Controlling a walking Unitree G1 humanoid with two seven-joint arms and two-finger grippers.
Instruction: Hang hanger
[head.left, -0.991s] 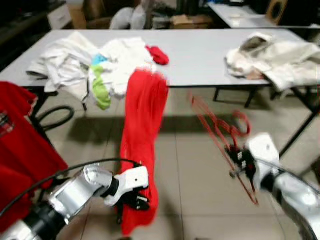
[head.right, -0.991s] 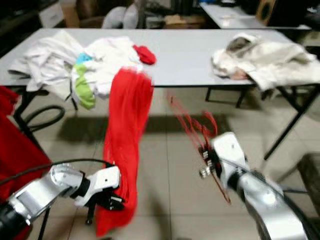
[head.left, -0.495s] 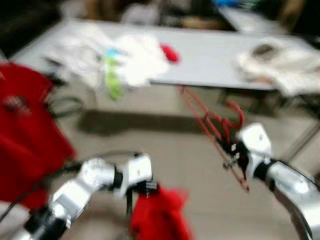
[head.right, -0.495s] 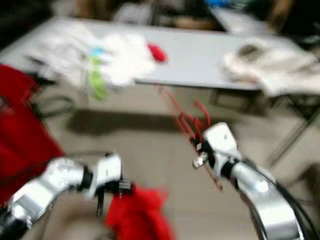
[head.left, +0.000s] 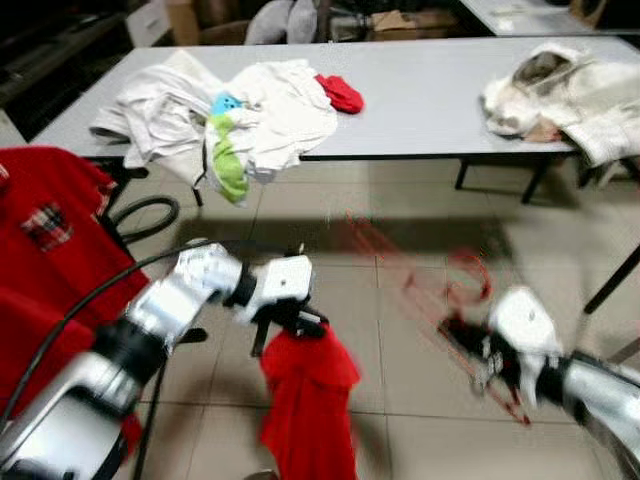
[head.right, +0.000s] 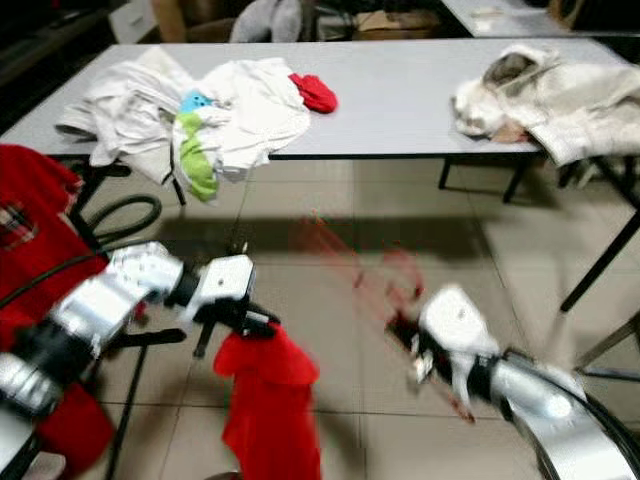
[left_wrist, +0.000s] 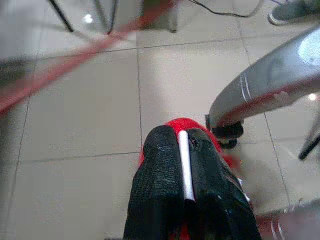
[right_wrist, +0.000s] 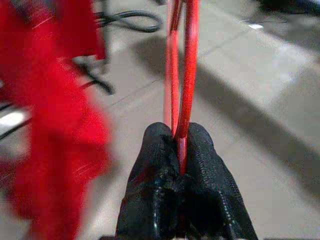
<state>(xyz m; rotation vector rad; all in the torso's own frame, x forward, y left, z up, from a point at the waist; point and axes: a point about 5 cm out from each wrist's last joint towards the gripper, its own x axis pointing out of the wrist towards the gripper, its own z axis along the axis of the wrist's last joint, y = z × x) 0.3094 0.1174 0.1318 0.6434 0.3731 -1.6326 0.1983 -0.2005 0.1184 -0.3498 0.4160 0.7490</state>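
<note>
Right gripper (right_wrist: 182, 150) is pinching the red hanger (head.left: 440, 300), long axis slanting up-left toward the red garment (head.left: 308, 400) dangling from the left gripper (left_wrist: 184, 165), fingers pressed together on it.

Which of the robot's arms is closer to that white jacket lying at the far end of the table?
Right. The right end effector, clamped on the red hanger, is below the white jacket. The left end effector, holding the red garment, is further away.

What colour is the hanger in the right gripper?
Red; the hanger shows best in the right wrist view, pinched by the right gripper.
</note>
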